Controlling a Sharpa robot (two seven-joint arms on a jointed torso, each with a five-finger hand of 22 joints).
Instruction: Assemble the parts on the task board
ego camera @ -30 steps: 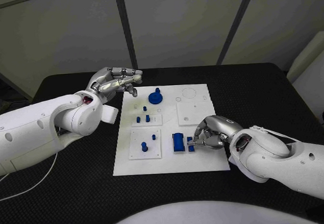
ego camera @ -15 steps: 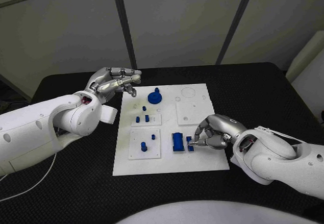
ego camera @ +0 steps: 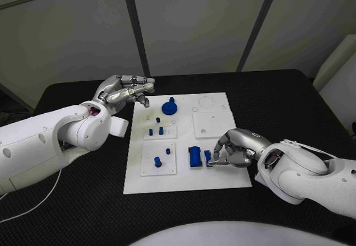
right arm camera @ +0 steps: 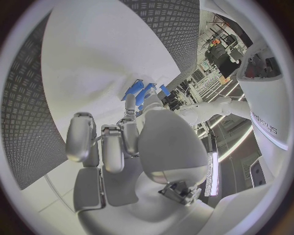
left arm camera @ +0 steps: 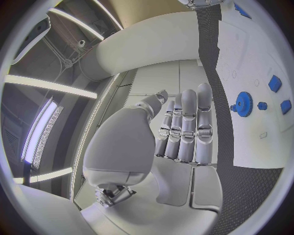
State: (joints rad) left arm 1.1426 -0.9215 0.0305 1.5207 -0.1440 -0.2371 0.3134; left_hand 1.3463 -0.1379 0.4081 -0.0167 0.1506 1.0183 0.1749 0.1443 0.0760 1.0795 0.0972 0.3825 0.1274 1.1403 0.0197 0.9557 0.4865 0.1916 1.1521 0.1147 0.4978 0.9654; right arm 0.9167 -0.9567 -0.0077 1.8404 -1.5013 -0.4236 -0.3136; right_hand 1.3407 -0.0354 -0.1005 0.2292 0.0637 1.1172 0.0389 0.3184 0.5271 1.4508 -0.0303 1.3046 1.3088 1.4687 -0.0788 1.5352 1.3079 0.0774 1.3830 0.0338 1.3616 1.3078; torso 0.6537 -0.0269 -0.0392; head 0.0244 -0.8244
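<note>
The right hand [ego camera: 234, 149] is at the near right part of the board [ego camera: 141, 181], fingers curled down and pinching a small blue part [ego camera: 207, 156] just beside a larger blue block [ego camera: 196, 156]. Both pieces run long axis near-to-far on the board. The left hand [ego camera: 126, 89] hovers at the board's far left corner, well apart, fingers pressed together and holding nothing, so the right hand is judged the one to seat the part.

The left arm reaches in across the table, its hand [ego camera: 126, 90] raised with the fingers [left arm camera: 186, 125] held together, lightly curled and holding nothing. The right arm bends in from the opposite side, elbow low, with its hand [ego camera: 234, 147] turned palm down. Its fingers [right arm camera: 113, 144] curl inward and the fingertips press close together.
</note>
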